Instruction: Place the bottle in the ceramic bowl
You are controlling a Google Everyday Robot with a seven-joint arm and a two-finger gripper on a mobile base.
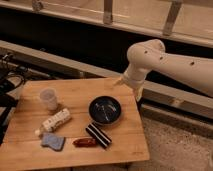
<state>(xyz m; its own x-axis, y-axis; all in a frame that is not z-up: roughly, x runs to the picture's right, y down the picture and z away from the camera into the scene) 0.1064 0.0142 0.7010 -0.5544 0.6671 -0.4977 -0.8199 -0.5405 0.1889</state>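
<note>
The white speckled bottle [55,121] lies on its side on the left part of the wooden table [127,142], its pale cap pointing to the front left. The glossy dark ceramic bowl [105,110] stands right of the table's middle, empty. The white arm comes in from the right. My gripper [137,92] hangs by the table's far right corner, above and right of the bowl, well apart from the bottle. Nothing shows in it.
A translucent plastic cup [49,98] stands behind the bottle. A black-and-white striped bar [98,135], a red-brown packet [84,142] and a blue sponge-like piece [53,141] lie near the front edge. Cables [9,75] lie off the table's left. A ledge and a railing run behind.
</note>
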